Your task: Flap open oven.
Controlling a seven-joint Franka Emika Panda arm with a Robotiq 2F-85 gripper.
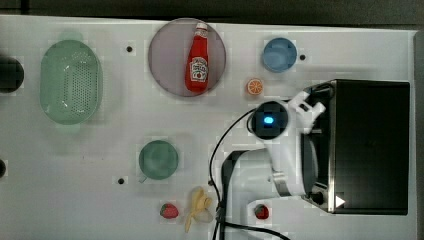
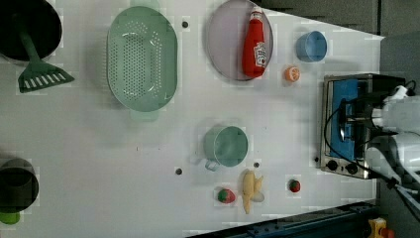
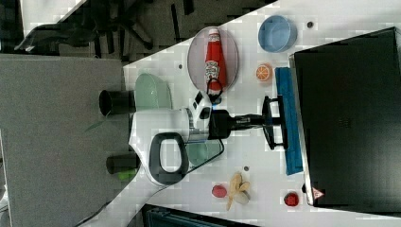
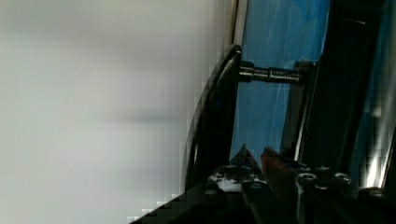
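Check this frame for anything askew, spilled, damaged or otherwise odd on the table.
One thing stands out: the ketchup bottle lies flat on its side across the round grey plate instead of standing upright. The banana near the strawberries is already peeled open. No spill or visible damage; the oven sits square.

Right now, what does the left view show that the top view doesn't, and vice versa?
Left view alone: the oven's blue glass door and front knobs, plus a green spatula. Top view alone: the arm's blue light. Both: colander, ketchup bottle, blue bowl, orange slice, green cup, banana.
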